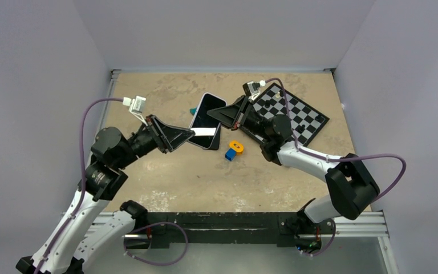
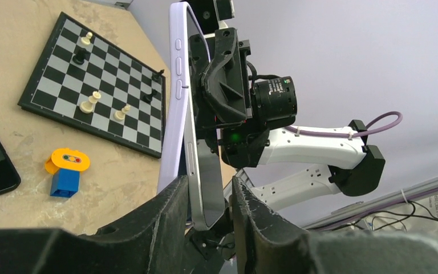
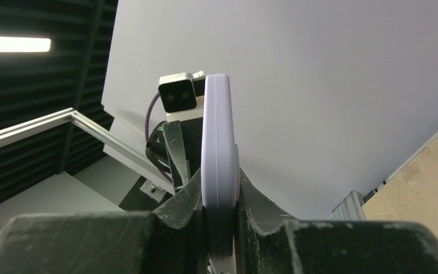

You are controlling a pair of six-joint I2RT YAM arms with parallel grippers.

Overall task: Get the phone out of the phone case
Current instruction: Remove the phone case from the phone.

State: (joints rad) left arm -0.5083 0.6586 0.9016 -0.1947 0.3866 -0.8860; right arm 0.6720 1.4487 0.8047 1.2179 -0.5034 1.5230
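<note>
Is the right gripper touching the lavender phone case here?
Touching. The right wrist view shows the phone case held edge-on between the fingers of the right gripper, both pressed against its sides with no gap.

I cannot read any words, numbers or brand names here. There is a little dark print on a pale strip [image 2: 437,201] at the low right edge of the left wrist view. It is too small, and cut off at the side, so I cannot make out what it says.
</note>
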